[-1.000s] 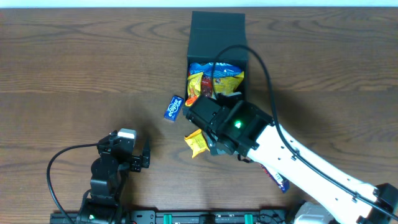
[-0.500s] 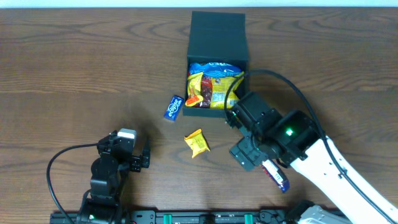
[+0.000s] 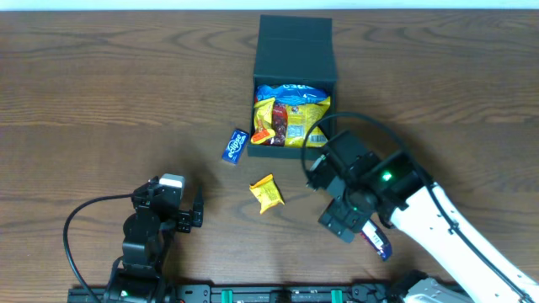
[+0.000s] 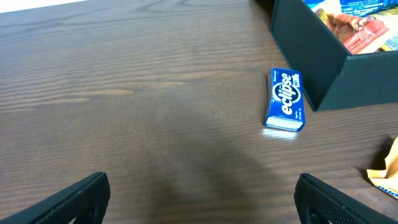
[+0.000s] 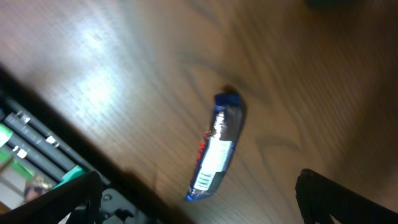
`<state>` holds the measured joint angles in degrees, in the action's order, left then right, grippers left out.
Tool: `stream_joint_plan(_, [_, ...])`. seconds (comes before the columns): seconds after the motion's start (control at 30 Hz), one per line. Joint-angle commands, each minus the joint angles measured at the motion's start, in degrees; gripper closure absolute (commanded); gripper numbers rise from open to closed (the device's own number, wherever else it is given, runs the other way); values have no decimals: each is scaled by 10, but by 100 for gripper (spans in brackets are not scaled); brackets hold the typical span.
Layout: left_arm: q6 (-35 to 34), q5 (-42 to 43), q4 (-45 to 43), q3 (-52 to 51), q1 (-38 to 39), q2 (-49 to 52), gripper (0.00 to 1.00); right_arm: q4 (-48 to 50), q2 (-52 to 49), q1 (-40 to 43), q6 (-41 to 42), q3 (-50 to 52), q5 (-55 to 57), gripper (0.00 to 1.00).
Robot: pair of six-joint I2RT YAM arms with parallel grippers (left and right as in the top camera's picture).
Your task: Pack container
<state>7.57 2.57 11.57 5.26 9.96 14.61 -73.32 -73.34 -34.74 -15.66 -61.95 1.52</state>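
The container (image 3: pixel 295 52), a dark box with its flap lid folded back, holds several snack packets (image 3: pixel 290 116); its side wall (image 4: pixel 314 59) shows in the left wrist view. A blue gum box (image 3: pixel 236 145) (image 4: pixel 285 99) lies just left of it. In front of the box lies a yellow packet (image 3: pixel 267 193) (image 4: pixel 387 169). My right gripper (image 3: pixel 341 222) (image 5: pixel 199 199) hangs open above a blue and silver bar (image 3: pixel 377 241) (image 5: pixel 217 146), not touching it. My left gripper (image 3: pixel 195 215) (image 4: pixel 202 199) rests open and empty at the front left.
A black rail with green parts (image 3: pixel 269 295) (image 5: pixel 37 168) runs along the table's front edge, close to the bar. A black cable (image 3: pixel 337 135) loops from the right arm near the box front. Bare wood lies left of the box.
My right arm has swung from over the yellow packet, by the box front, rightward and toward the front edge, now over the bar. The left arm has not moved.
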Motion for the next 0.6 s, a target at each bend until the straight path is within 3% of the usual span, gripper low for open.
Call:
stream_joint_plan(0.0, [6, -7, 4, -17, -2, -4, 5, 14, 4, 28, 0, 12, 30, 1])
stream_joint_plan(0.2, [6, -7, 4, -17, -2, -4, 5, 40, 33, 18, 82, 65, 21, 1])
stream_joint_plan(0.57, [6, -7, 4, -17, -2, -4, 5, 54, 48, 22, 115, 102, -13, 1])
